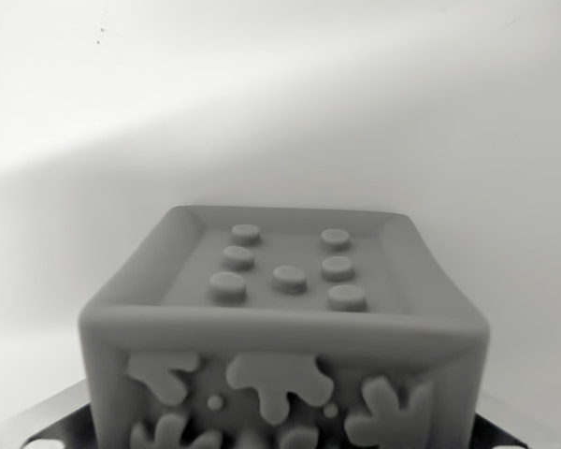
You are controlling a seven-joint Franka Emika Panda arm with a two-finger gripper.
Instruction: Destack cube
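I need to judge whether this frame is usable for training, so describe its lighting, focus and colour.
In the wrist view the picture is greyscale, with no colour at all; the grey soft-edged cube with raised round studs on top fills the lower half and is slightly blurred, most at its near edge; the pale background wall has a soft diagonal shadow band; there is no harsh glare; parts of the gripper fingers are in view at the bottom corners.

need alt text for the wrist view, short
Greyscale close-up of a soft cube filling the lower frame, its recessed top showing seven raised round dots and its near face raised splat shapes. Behind it is a plain pale surface.
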